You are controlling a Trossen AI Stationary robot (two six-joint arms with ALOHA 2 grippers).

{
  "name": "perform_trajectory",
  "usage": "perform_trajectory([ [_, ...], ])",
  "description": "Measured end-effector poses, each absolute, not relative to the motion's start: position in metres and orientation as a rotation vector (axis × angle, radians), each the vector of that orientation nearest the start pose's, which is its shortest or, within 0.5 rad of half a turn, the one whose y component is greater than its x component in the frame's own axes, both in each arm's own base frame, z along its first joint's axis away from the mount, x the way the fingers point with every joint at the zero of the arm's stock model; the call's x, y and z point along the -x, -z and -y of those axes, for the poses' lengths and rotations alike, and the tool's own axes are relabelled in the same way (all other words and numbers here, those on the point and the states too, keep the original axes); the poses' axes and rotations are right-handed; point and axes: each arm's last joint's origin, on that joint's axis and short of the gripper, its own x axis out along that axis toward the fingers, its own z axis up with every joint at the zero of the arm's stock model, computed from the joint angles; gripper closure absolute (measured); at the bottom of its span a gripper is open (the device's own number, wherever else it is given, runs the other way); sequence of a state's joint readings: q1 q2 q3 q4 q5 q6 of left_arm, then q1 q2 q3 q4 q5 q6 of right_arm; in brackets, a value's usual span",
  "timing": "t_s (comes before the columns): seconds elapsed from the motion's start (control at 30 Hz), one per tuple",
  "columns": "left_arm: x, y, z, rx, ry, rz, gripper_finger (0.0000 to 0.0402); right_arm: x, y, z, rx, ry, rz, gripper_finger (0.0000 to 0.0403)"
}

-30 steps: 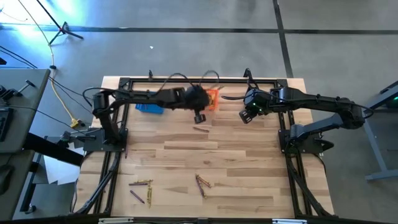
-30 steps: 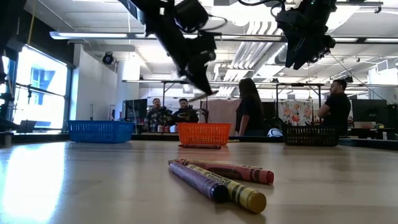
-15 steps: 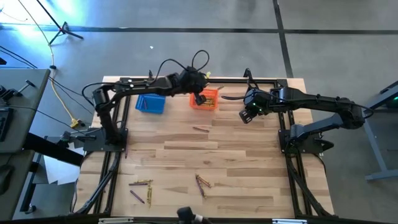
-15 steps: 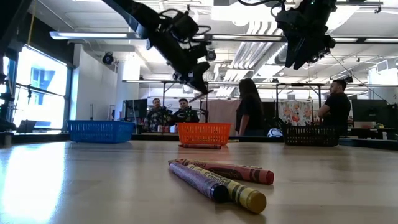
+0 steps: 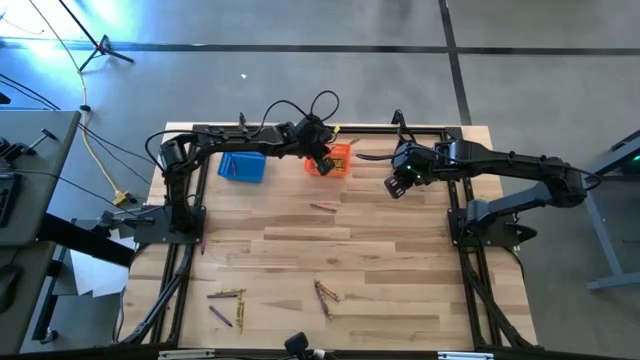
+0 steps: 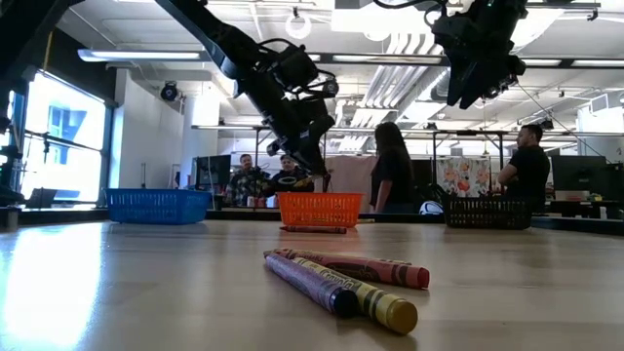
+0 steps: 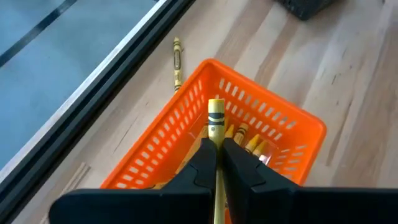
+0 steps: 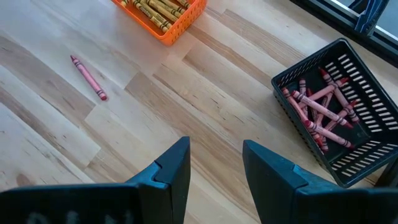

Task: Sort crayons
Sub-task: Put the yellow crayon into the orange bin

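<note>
My left claw hangs over the orange mesh basket near the far edge of the worktop, fingers pressed onto a yellow crayon that stands upright between them, its tip above the basket's inside. More yellow crayons lie in that basket, and one yellow crayon lies on the wood just outside it, towards the far rail. From table height that claw points down at the orange basket.

My right claw waits partly open and empty above the worktop, towards the far right corner, between the orange basket and the black mesh basket. The black basket holds a heap of reddish-pink crayons. A single reddish-pink crayon lies on bare wood a little nearer than the orange basket.

The blue mesh basket sits left of the orange one along the far edge, with a dark stick or two inside.

Near the front edge, a small group of crayons lies around the middle, and another group towards the front left corner. At table height the middle group shows as a reddish-pink crayon beside a purple one and a yellow-tipped one.

People stand in the room beyond.
</note>
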State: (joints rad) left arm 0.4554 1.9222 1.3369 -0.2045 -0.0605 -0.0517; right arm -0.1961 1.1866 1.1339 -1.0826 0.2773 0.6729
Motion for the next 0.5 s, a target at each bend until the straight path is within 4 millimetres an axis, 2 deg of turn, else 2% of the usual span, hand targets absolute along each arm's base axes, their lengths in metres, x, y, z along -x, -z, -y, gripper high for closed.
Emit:
perform_trajectory([
  [0.17, -0.3717, -0.1971, -0.1862, 0.251, -0.530, -0.765, 0.0390, -0.2037, -0.3086, 0.0485, -0.540, 0.786, -0.954, 0.0269],
  [0.33, -0.3711, -0.1971, -0.1875, 0.307, -0.532, -0.751, 0.0356, -0.2037, -0.3087, 0.0486, -0.540, 0.786, -0.954, 0.0269],
  [0.5, -0.3745, -0.2012, -0.1780, 0.295, -0.483, -0.746, 0.0329, -0.2036, -0.3087, 0.0485, -0.540, 0.786, -0.954, 0.0269],
])
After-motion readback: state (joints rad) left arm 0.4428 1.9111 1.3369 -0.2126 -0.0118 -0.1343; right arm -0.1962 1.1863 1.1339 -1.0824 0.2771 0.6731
